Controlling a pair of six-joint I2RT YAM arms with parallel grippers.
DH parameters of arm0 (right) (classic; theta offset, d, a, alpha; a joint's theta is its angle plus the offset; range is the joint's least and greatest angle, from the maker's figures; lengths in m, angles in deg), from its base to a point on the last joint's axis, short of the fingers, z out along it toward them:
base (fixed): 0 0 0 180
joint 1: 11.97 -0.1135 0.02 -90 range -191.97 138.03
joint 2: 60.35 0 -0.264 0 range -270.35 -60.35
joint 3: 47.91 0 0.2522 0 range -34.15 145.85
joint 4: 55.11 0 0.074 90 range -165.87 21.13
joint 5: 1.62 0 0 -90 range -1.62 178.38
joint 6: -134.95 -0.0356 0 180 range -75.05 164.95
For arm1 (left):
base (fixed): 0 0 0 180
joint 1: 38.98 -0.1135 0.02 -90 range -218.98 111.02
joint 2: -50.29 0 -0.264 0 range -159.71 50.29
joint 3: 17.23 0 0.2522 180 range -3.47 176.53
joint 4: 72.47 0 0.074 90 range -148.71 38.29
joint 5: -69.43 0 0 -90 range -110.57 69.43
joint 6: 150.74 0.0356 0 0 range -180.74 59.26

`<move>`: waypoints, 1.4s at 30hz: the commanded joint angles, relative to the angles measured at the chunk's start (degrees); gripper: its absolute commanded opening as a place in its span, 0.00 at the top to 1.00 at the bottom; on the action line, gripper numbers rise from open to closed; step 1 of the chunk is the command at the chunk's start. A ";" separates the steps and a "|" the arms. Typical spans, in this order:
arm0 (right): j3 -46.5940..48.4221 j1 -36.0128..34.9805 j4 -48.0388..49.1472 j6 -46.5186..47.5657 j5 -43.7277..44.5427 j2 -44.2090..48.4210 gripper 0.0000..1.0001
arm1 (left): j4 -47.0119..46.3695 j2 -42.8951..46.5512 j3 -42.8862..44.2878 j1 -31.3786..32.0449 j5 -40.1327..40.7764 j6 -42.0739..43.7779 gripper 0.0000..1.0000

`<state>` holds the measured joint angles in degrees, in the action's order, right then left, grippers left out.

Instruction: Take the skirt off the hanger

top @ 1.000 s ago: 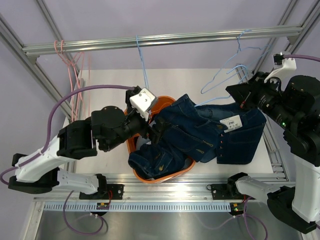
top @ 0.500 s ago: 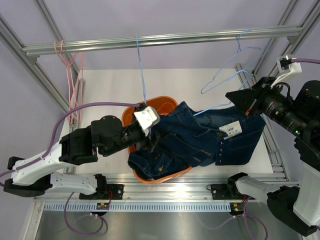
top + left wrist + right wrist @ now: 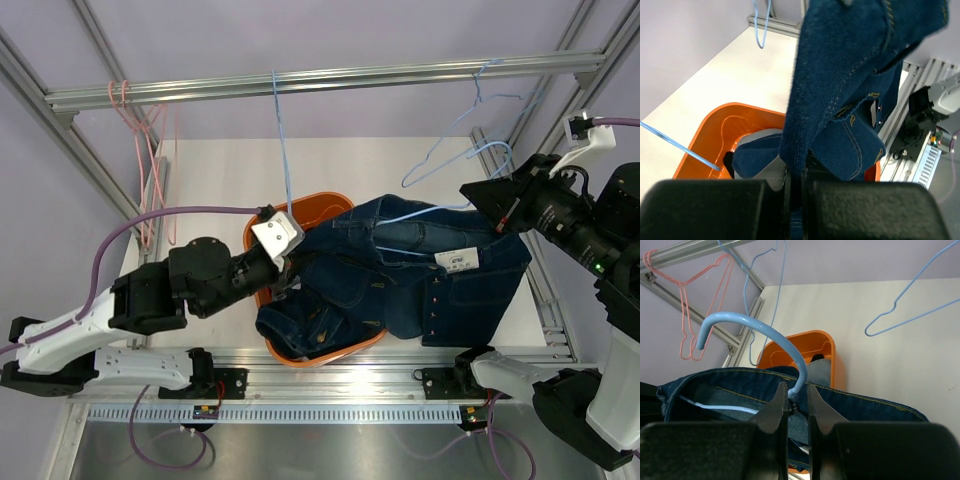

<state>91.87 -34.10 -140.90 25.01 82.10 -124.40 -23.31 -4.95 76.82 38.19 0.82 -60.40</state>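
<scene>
No words or numbers can be read. A small white label (image 3: 461, 260) sits on the skirt (image 3: 480, 295), at the right, but its print is too small.

Light: bright, even and diffuse, falling from above, with no hard glare.
Shadows: soft and grey on the white table (image 3: 210, 190), close under the skirt (image 3: 440, 280) and beside the tub (image 3: 330, 207).
Overhead view: sharp from near to far, with a dull sheen on the near metal tray (image 3: 330, 455).
Left wrist view: left fingers (image 3: 710, 207) black, blurred and without detail. Cloth nearest the lens is soft.
Right wrist view: right fingers (image 3: 865, 447) likewise dark and blurred. The hanger (image 3: 765, 335) is crisp and faintly highlighted.
</scene>
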 commanded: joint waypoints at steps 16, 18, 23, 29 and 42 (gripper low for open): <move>3.18 -0.11 1.54 -2.21 13.75 1.74 1.00 | -7.62 13.14 -6.54 -0.35 35.91 -13.61 1.00; 3.62 -0.11 0.75 -1.68 14.72 1.91 1.00 | -6.67 13.49 -6.73 -0.35 38.10 -15.19 1.00; 4.94 -0.11 1.10 -2.03 17.44 2.97 1.00 | 1.33 12.18 -5.50 -0.35 43.56 -22.21 1.00; 8.54 -0.11 5.12 -4.13 10.44 0.34 1.00 | -5.32 13.40 -8.31 -0.35 34.17 -15.21 1.00; 6.55 -0.11 36.47 -26.27 0.94 -4.50 1.00 | -6.92 11.12 -2.15 -0.35 26.87 -11.24 1.00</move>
<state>100.59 -34.78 -121.93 5.67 84.68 -128.66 -26.48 5.32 72.34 38.25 26.78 -72.68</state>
